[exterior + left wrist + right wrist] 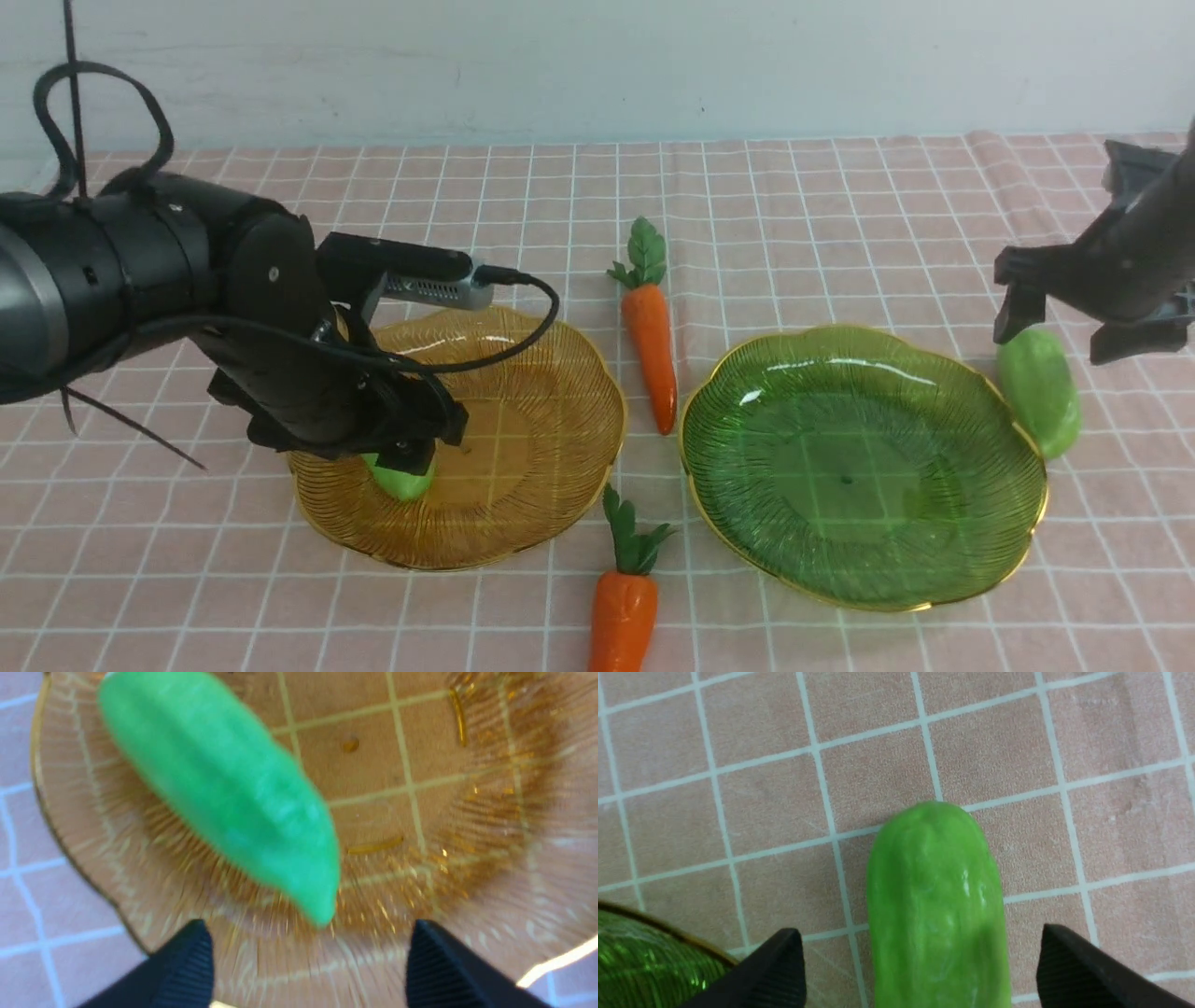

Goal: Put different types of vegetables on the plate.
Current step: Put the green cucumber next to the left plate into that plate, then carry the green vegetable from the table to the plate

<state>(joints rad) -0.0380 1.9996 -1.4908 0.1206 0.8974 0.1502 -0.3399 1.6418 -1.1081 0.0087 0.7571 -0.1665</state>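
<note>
Left claw (308, 940) wide over gourd (224, 798) lying in amber plate (467, 812). Right claw (920, 952) wide, straddling second gourd (936, 905) on bench (738, 788) beside green plate (640, 952); smooth skin may squirt out on closing.

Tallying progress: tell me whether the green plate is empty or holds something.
Empty. The green plate shows only bare glass; the nearest gourd lies on the cloth outside its rim.
</note>
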